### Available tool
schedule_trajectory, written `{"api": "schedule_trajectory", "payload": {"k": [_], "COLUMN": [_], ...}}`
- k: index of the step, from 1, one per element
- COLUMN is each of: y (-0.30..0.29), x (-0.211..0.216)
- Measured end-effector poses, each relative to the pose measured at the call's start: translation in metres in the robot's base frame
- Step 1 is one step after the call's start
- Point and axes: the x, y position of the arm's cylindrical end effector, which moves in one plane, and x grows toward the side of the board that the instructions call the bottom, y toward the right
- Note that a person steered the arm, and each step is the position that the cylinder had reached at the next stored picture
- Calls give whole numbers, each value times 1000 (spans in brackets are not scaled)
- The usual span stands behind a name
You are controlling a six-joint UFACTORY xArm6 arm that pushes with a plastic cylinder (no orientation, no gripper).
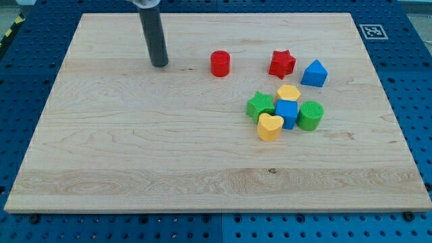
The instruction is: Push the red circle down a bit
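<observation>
The red circle (220, 63) is a short red cylinder standing on the wooden board (135, 148), in the upper middle of the view. My tip (160, 65) rests on the board to the left of the red circle, about a hand's width away and at nearly the same height in the view. It touches no block. The dark rod rises from the tip toward the view's top.
A red star (282, 64) and a blue house-shaped block (314, 73) lie right of the red circle. Below them is a cluster: green star (260, 105), yellow hexagon (289, 92), blue cube (287, 113), green cylinder (311, 115), yellow heart (270, 126).
</observation>
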Motion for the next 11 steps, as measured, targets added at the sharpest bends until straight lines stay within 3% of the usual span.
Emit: {"api": "schedule_trajectory", "payload": {"k": [2, 3, 11], "y": [65, 104, 82], "x": [-46, -45, 28]}}
